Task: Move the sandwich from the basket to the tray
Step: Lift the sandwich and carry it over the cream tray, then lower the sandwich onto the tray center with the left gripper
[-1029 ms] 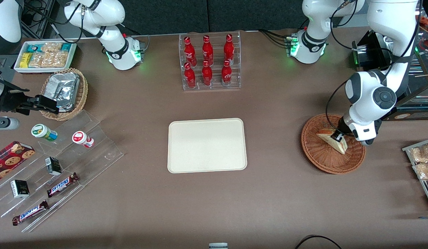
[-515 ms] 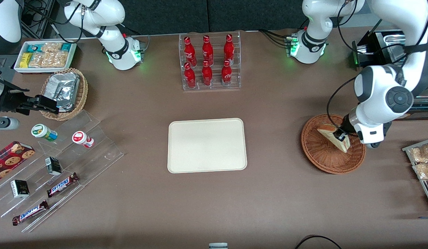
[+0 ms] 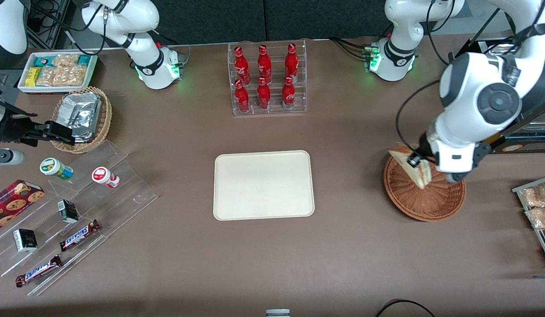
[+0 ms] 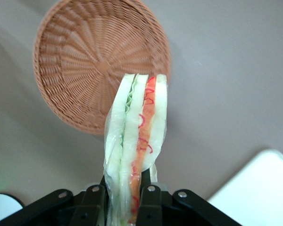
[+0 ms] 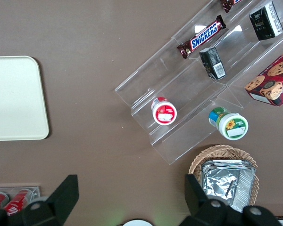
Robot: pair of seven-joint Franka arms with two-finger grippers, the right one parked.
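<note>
Basket [image 3: 424, 193] on brown tabletop [image 3: 351, 255], toward working arm's end, well apart from tray [image 3: 263, 185] at its nine o'clock. Above basket's rim, at about eleven o'clock: sandwich [image 3: 412, 165], lifted clear, clamped between fingers of pincer [image 3: 416, 160], cut edge showing red and green layers.

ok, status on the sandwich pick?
Gripper shut on sandwich, lifted above basket. Tray bare, toward table middle. Nothing standing between basket and tray.
</note>
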